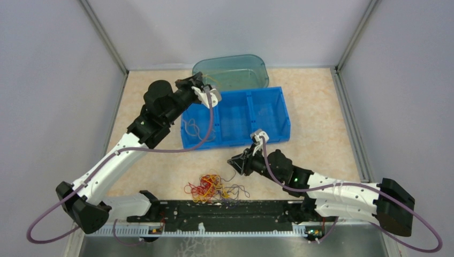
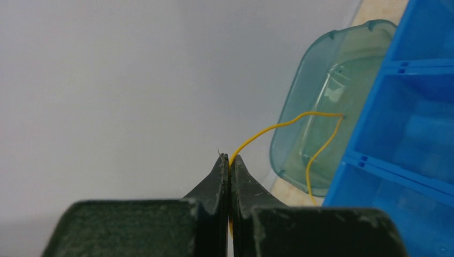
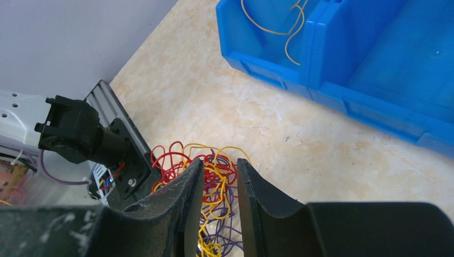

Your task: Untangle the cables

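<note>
Yellow cable [image 2: 278,126], a single thin strand, is pinched between the fully closed jaws of the left end effector [image 2: 230,159]. That arm is raised at the far side of the desk [image 1: 321,155], where the teal tub [image 1: 257,59] meets the blue bin [image 1: 241,140]. The strand arches away from the tips and hangs down in front of the tub, and its lower end passes out of sight behind the end effector itself, so it cannot be told which container it is over. The rest of the cables [image 1: 211,187] lie in a red, yellow and purple clump on the desk near the arm bases, well apart from the bin. A few loose yellow strands lie in the bin's left compartment. The right end effector [image 3: 219,163] hovers well above the desk, between the clump and the bin, with a narrow gap between its jaws and nothing visibly gripped. The step in hand looks like setting down the freed strand. To do it well, the left arm should centre over the chosen compartment and lower until the dangling end rests on the floor. Only then should it open, so the springy cable does not drape over a rim or flick out. For the next pick, the right arm would do best to close on one outer loop only and draw it out slowly.
</note>
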Tool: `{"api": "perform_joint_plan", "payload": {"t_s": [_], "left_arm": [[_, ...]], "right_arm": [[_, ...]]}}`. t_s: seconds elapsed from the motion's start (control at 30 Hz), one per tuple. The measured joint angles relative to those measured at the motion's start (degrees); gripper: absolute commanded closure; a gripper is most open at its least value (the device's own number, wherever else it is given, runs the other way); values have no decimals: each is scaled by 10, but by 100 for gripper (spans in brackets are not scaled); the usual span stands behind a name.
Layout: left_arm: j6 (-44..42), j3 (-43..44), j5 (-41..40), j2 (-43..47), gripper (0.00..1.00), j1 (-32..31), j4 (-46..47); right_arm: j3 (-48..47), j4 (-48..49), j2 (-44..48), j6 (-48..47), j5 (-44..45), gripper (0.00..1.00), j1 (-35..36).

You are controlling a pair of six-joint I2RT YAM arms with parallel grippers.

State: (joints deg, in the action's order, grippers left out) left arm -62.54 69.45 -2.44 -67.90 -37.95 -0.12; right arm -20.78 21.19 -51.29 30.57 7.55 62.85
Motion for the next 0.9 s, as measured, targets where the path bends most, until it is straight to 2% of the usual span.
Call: {"api": "perform_joint_plan", "payload": {"t_s": [0.13, 0.4, 0.73, 0.9], "left_arm": [[61, -7, 0, 4, 100, 1, -34], [115, -30, -46, -5, 100, 1, -77], [151, -81, -85, -35, 100, 6, -115], [151, -97, -89, -80, 100, 31, -108]], "right_arm": [[6, -4, 1, 7, 3, 70, 0], [7, -7, 2, 16, 5, 69, 0], [7, -13, 2, 17, 11, 69, 0], [7, -27, 13, 17, 18, 68, 0]]}}
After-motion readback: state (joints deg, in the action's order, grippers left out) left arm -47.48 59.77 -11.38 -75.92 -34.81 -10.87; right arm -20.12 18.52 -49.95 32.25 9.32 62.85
